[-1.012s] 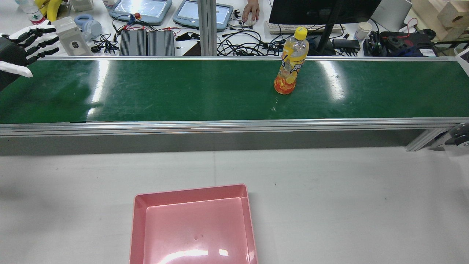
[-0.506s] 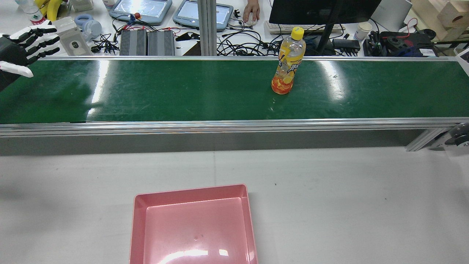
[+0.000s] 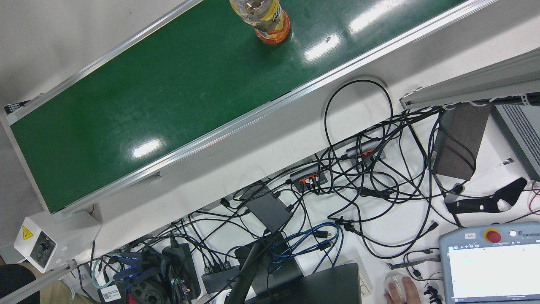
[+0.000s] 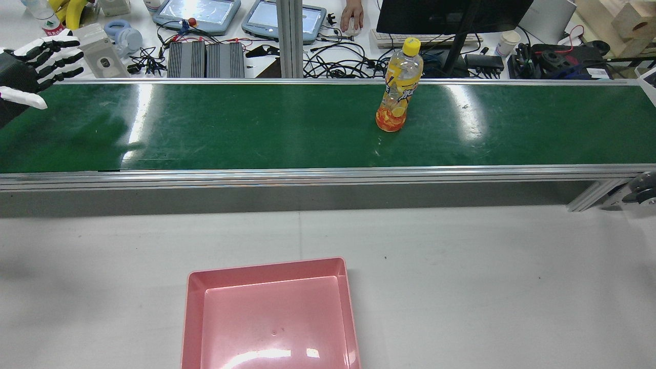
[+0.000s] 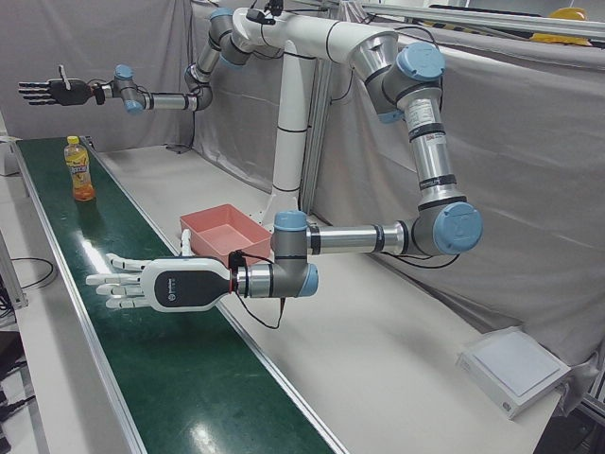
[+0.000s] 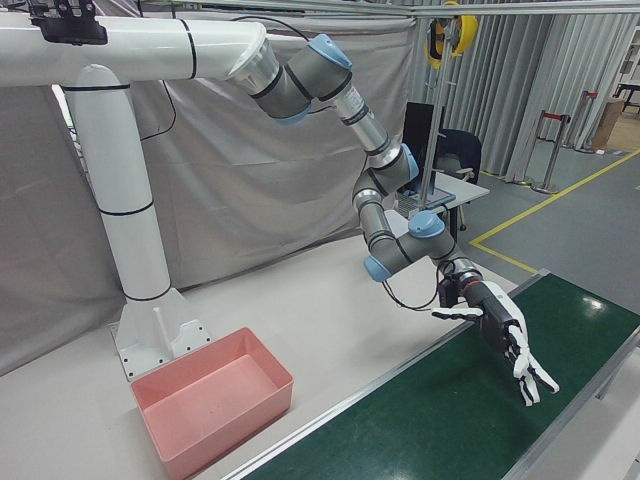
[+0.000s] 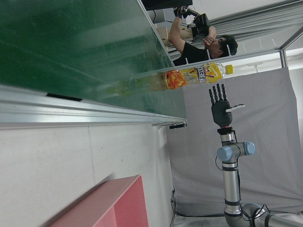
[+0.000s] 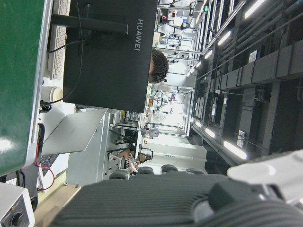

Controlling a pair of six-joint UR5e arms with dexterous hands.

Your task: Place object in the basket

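The left hand hovers flat over the belt's 9 o'clock end in the rear view, fingers spread wide, holding nothing. The right hand is likewise splayed and empty. The clear plastic bottle of orange drink stands upright on the glossy green belt; the smooth pink rectangular basket sits at 6 o'clock.

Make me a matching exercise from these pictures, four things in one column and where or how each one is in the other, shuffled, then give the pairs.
Things:
1. drink bottle
2. pink basket
3. left hand
4. conveyor belt

States:
A. green, running between metal rails
B. open, fingers spread over the belt's end
C. upright on the belt
D. empty, on the white table

Pairs: 1-C, 2-D, 3-B, 4-A
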